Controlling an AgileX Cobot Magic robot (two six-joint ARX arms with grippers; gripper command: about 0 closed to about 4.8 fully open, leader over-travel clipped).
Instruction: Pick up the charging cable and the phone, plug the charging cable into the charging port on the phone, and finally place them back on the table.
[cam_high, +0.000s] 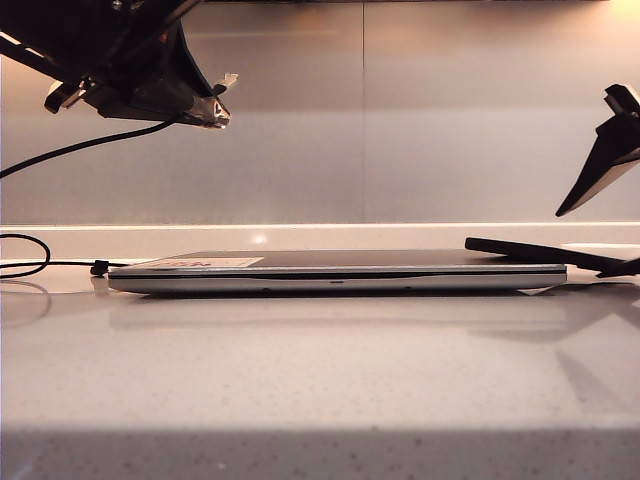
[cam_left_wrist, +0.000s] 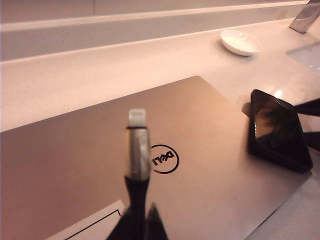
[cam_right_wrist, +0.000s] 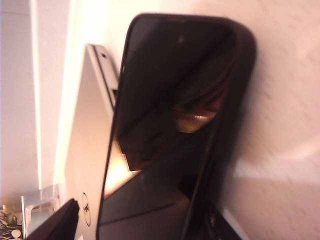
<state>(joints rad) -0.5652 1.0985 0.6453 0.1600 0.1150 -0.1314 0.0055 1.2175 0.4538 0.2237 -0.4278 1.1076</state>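
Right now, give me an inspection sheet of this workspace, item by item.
Surface: pale speckled table, glossy.
Job's things: phone propped on the laptop's edge, one end hanging past it; cable plug held in air.
Clutter: white dish behind.
Tools: left tool shut on the cable, raised over the laptop's left end; right tool open, raised near the phone.
Cables: black cable trails off left.
Surroundings: plain wall, sink corner.

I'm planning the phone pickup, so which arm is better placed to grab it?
Right. The right gripper is open at the phone, which lies on the laptop's right end. The left gripper is raised, shut on the cable.
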